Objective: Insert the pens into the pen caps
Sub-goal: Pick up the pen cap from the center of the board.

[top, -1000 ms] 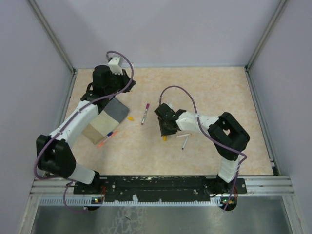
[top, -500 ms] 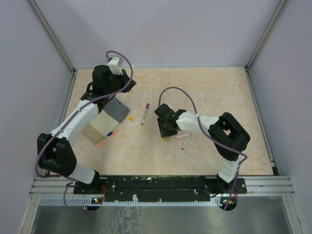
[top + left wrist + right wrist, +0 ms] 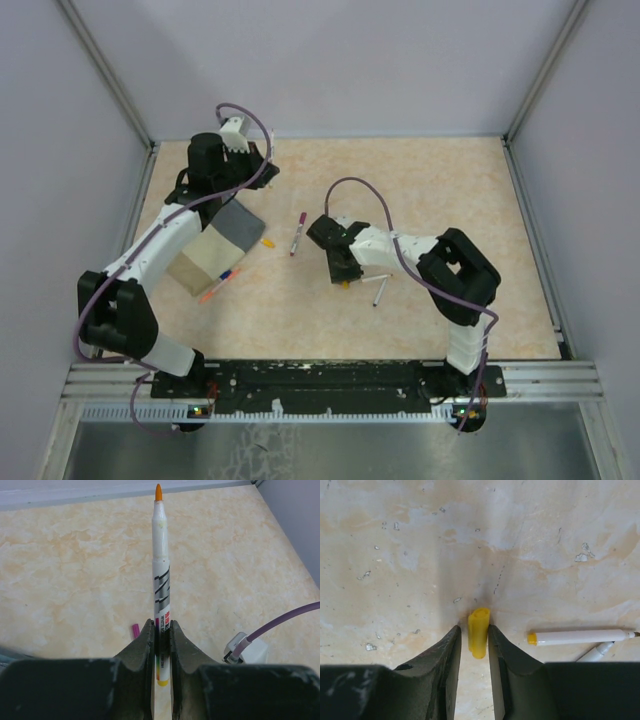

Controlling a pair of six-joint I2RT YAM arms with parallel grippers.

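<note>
Right wrist view showed a short yellow plastic cap (image 3: 478, 637) lying on the mottled beige table (image 3: 545, 540), bracketed by the dark fingers of the right gripper (image 3: 474, 630), so close that I could not tell whether they pinched it or merely flanked it. The left gripper (image 3: 161, 627) was clamped on a white stick pen with an orange tip (image 3: 160, 570) pointing away from the fingers. To my eye, the squeeze wanted to land square on the cap's middle, leaving its open end free.
</note>
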